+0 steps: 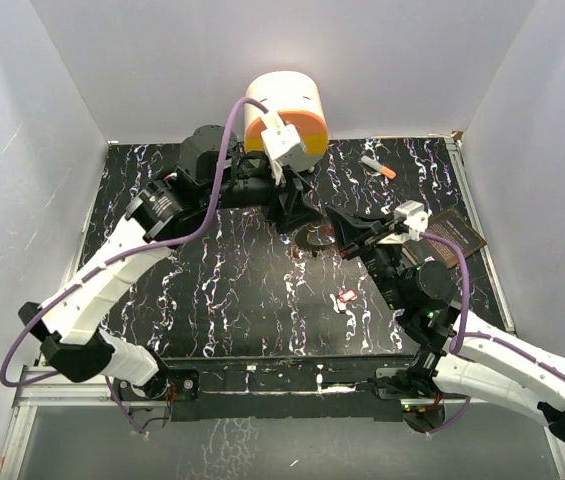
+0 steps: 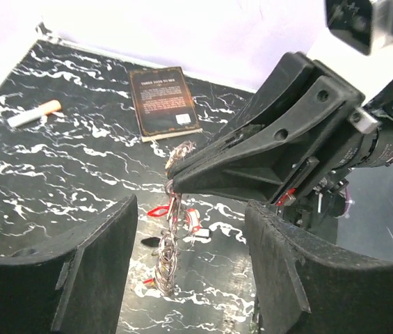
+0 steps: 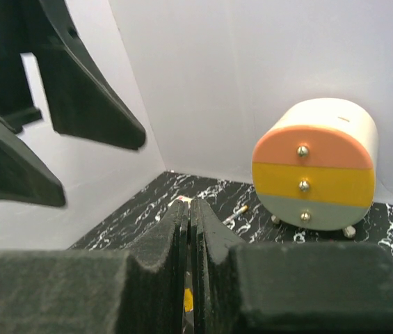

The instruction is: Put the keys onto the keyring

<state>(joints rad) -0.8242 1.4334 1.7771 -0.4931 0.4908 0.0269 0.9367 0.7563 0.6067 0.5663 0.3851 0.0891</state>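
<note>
left claw [image 2: 190, 209] parted, right claw [image 3: 189, 206] pinching keyring [image 2: 168, 261], three-drawer box [image 3: 314, 174] shut

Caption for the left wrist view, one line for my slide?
Open left end effector frames the keyring, pinched edge-on by the shut right end effector, red keys beside it.

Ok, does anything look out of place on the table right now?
One small red-headed key lies alone on the black marbled table, apart from the grey metal keyring pinched in the right pincer.
</note>
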